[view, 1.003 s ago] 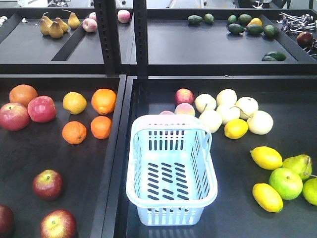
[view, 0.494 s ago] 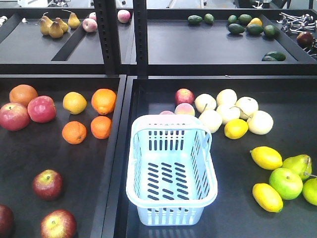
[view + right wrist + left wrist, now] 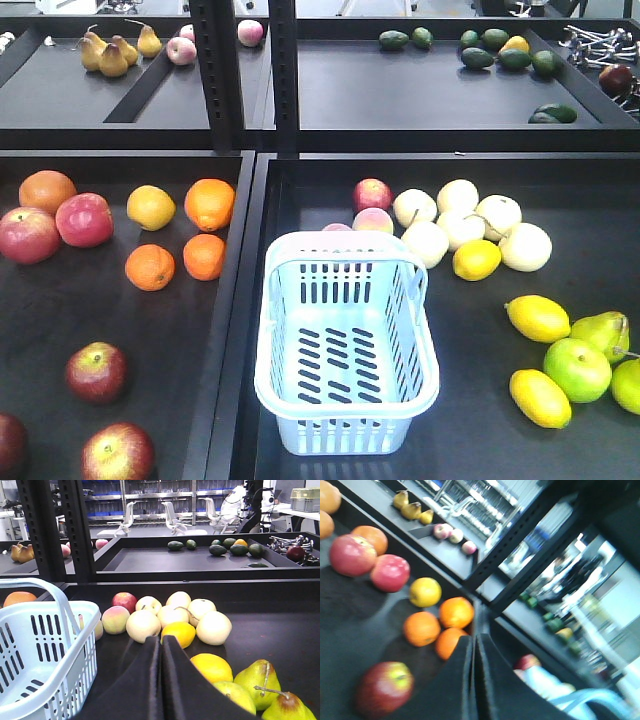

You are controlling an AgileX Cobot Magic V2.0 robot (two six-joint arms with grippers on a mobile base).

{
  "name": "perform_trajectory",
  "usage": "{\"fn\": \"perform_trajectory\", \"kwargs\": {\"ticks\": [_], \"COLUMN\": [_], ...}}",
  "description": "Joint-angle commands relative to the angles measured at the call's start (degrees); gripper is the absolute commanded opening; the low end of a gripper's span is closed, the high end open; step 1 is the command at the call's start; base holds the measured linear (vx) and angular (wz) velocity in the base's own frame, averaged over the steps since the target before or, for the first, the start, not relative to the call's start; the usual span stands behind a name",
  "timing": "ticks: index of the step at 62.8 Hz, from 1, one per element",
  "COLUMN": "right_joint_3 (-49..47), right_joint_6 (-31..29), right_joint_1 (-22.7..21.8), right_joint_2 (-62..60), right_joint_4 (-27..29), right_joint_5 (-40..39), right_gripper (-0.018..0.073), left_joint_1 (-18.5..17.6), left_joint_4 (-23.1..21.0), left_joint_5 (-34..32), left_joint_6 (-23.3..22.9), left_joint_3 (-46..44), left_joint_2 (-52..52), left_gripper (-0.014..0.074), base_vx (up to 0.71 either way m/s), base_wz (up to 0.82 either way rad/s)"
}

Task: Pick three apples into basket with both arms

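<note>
Black matte shelving trays (image 3: 400,100) hold the fruit. From the front, the three apples (image 3: 96,372), dark red with yellow-green streaks, lie at the near end of the left tray (image 3: 170,340), well apart from the slotted pale-blue plastic basket (image 3: 345,405) in the right tray (image 3: 480,430). Only the wrist views show the left gripper (image 3: 473,639) and right gripper (image 3: 161,639), each with black jaws pressed together, holding nothing.

pale blue-white slotted basket (image 3: 345,432), three dark red apples (image 3: 96,372) streaked yellow-green, bright oranges (image 3: 209,203), black trays (image 3: 60,310)
</note>
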Motion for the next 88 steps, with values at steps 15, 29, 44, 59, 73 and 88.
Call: {"fn": "perform_trajectory", "kwargs": {"ticks": [15, 29, 44, 59, 73, 88], "right_joint_3": [0.77, 0.77, 0.77, 0.77, 0.77, 0.77], "right_joint_6": [-0.05, -0.05, -0.05, -0.05, -0.05, -0.05], "right_joint_1": [-0.35, -0.35, -0.35, -0.35, -0.35, -0.35], "right_joint_2": [-0.77, -0.77, -0.77, -0.77, -0.77, -0.77], "right_joint_4": [-0.67, -0.67, -0.67, -0.67, -0.67, -0.67], "right_joint_5": [-4.48, -4.48, -4.48, -4.48, -4.48, -4.48], "right_gripper": [-0.0004, -0.0004, -0.0004, -0.0004, -0.0004, -0.0004], "left_joint_1": [0.09, 0.09, 0.09, 0.09, 0.09, 0.09], "left_joint_4": [-34.53, -34.98, -35.09, -40.65, -48.13, -48.16], "left_joint_5": [-5.22, 1.04, 7.11, 18.28, 27.79, 37.37], "left_joint_6": [1.21, 12.45, 23.34, 42.44, 60.58, 73.71], "left_joint_3": [-0.94, -11.45, -22.16, -32.67, -42.95, -52.79], "left_joint_2": [-0.89, -0.83, 4.2, 19.17, 34.91, 50.55], "left_gripper": [-0.0006, -0.0006, -0.0006, -0.0006, -0.0006, 0.0038], "base_vx": [0.0, 0.0, 0.0, 0.0, 0.0, 0.0], "base_wz": [0.0, 0.0, 0.0, 0.0, 0.0, 0.0]}}
